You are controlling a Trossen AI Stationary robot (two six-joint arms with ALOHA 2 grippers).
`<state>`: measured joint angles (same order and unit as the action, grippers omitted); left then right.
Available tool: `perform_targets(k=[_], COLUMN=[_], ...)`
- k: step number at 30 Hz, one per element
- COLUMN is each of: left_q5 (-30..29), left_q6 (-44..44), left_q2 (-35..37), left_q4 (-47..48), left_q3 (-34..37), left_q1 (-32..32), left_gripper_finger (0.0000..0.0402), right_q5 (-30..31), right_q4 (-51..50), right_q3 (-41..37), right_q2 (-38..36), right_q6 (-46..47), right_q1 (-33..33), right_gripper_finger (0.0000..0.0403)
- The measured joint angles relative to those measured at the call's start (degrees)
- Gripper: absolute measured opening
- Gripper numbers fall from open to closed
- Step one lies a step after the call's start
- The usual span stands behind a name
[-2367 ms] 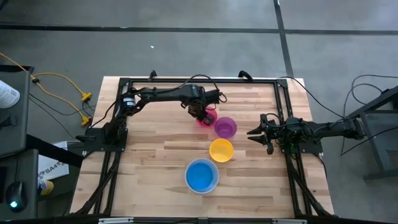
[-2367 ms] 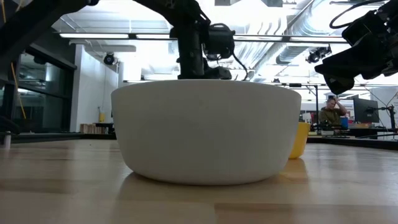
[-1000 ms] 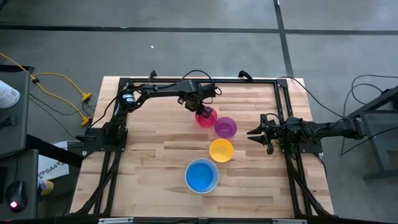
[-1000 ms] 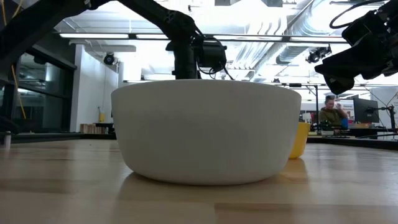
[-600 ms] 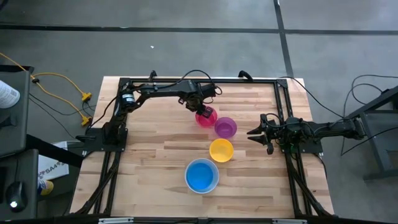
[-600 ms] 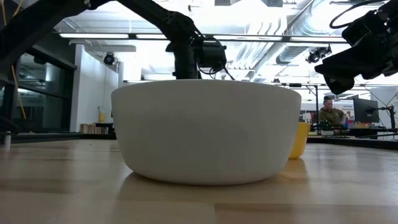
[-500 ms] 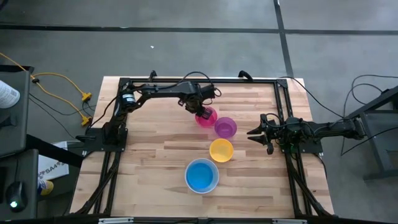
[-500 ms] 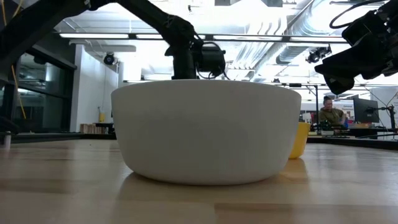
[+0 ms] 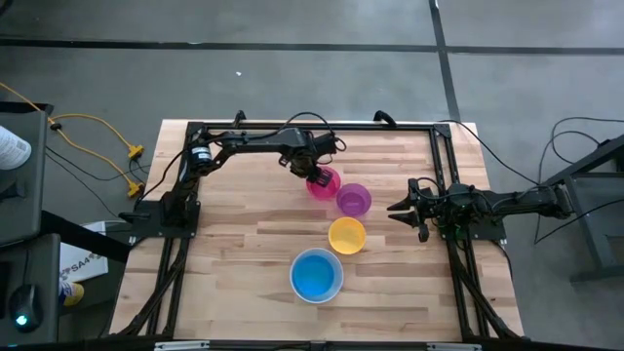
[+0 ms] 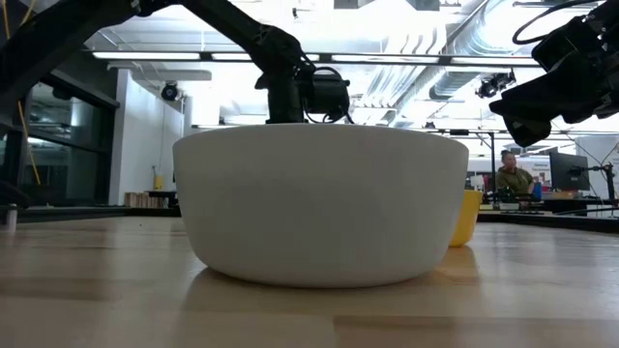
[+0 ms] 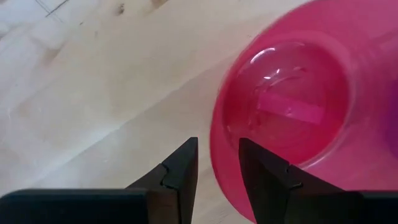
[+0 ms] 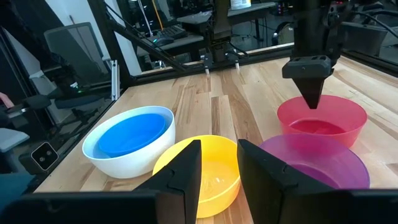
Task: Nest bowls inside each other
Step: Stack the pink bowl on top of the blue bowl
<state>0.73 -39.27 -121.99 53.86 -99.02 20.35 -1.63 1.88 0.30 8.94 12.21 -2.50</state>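
Note:
The pink-red bowl (image 9: 323, 183) stands upright on the table, with the purple bowl (image 9: 354, 199) and the yellow-orange bowl (image 9: 347, 235) beside it toward the near right. The blue bowl (image 9: 315, 273) sits inside the white bowl (image 10: 319, 203) near the front. My left gripper (image 11: 217, 167) points down, open, at the pink-red bowl's far-left rim (image 11: 214, 146), one finger over the inside and one outside; I see no touch. My right gripper (image 12: 219, 167) waits open at the right, level above the table.
The black frame rails (image 9: 312, 127) run along the table's far, left and right sides. Bare wood lies left of the bowls (image 9: 234, 234). In the low view the white bowl hides the pink-red bowl and my left gripper's fingertips. A person sits far behind the table (image 10: 513, 176).
My left gripper has shifted a little toward the table's far-left side over the pink-red bowl and sunk toward its rim, staying open. The bowls have kept their places.

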Motion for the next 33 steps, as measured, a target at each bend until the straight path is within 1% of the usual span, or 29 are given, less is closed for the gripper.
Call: perform_targets(k=[11, 17, 27, 33], left_q5=[2.85, 2.77, 1.93, 1.42], left_q6=[0.6, 1.05, 0.48, 0.53], left_q2=[0.0, 0.0, 0.0, 0.0], left_q4=[0.55, 2.22, 5.2, 5.36], left_q3=[-0.39, -3.63, -3.8, -3.8], left_q1=[1.52, 1.29, 1.01, 1.01], left_gripper_finger=[0.0116, 0.0116, 0.0116, 0.0116], right_q5=[0.0, 0.0, 0.0, 0.0], right_q4=[0.01, -0.01, 0.01, 0.01], right_q3=[0.0, 0.01, -0.01, 0.01], right_q2=[0.0, 0.0, 0.01, 0.01], right_q6=[0.01, 0.0, 0.0, 0.01], right_q1=[-0.01, -0.02, 0.0, -0.01], right_gripper_finger=[0.0097, 0.0097, 0.0097, 0.0097])
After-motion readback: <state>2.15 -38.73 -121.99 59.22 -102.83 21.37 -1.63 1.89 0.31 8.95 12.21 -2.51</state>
